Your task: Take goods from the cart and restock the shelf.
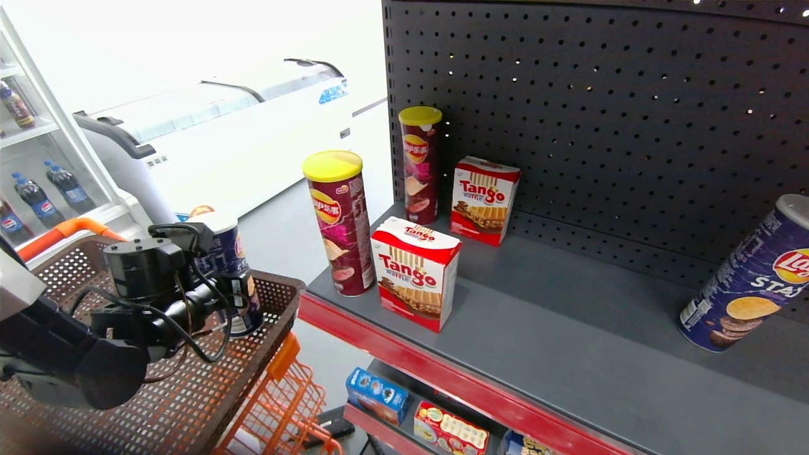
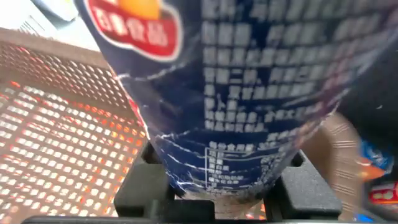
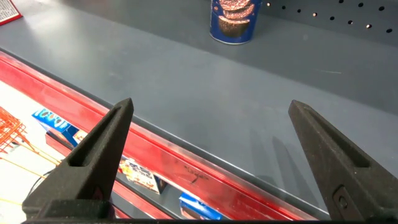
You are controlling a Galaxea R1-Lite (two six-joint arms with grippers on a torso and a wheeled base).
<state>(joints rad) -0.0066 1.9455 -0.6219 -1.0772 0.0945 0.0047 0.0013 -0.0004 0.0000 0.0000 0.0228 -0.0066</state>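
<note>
My left gripper (image 1: 235,292) is shut on a dark blue chips can (image 1: 222,248), held upright just above the brown basket (image 1: 282,297) of the cart at the left. In the left wrist view the can (image 2: 249,93) stands between the two black fingers (image 2: 144,188). To the right lies the grey shelf (image 1: 569,341) with a red front edge. My right gripper (image 3: 214,168) hangs open over that front edge, nothing between its fingers. Another blue chips can (image 3: 234,18) stands farther back on the shelf, by the pegboard.
On the shelf stand two maroon cans with yellow lids (image 1: 339,221) (image 1: 419,163), two wafer boxes (image 1: 414,272) (image 1: 483,199) and the blue can (image 1: 752,278) at the right. Bare shelf lies between boxes and blue can. Boxed goods (image 1: 377,395) fill the lower shelf. A white freezer (image 1: 240,133) stands behind.
</note>
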